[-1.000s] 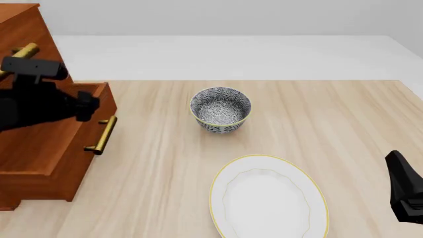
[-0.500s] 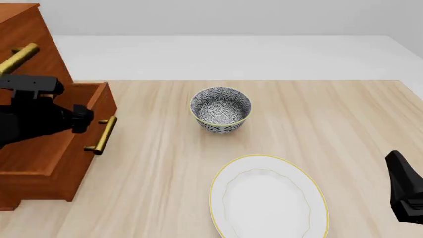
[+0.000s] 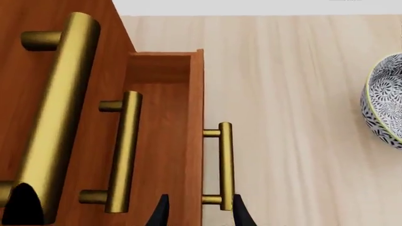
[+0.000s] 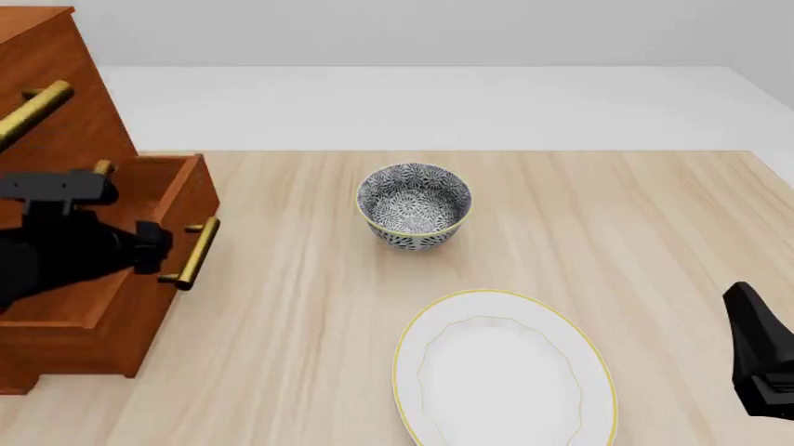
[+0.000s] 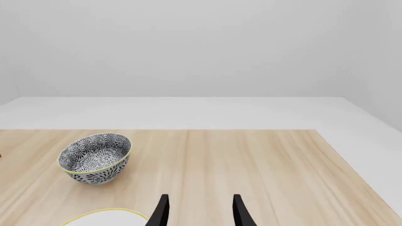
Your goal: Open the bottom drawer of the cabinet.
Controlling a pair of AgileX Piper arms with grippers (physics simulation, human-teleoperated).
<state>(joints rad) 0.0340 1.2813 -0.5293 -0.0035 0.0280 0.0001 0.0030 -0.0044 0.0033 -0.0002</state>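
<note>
Right tool (image 5: 198, 212) parked at table's (image 4: 645, 242) near right corner, fingers apart, empty, left tool (image 3: 197, 213) fingers spread, gripping nothing, above bottom drawer (image 4: 87, 269) pulled out of cabinet (image 4: 44, 93) at table's left edge, brass handle (image 3: 225, 165) beside one fingertip.

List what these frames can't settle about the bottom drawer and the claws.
- Bottom drawer interior: front view, left arm covers most of it.
- Left claw: left wrist view, bottom edge cuts the fingers; contact with the handle unclear.
- Right claw: only tips in right wrist view; front view cuts it at the right edge.
- Cabinet: cropped left.
</note>
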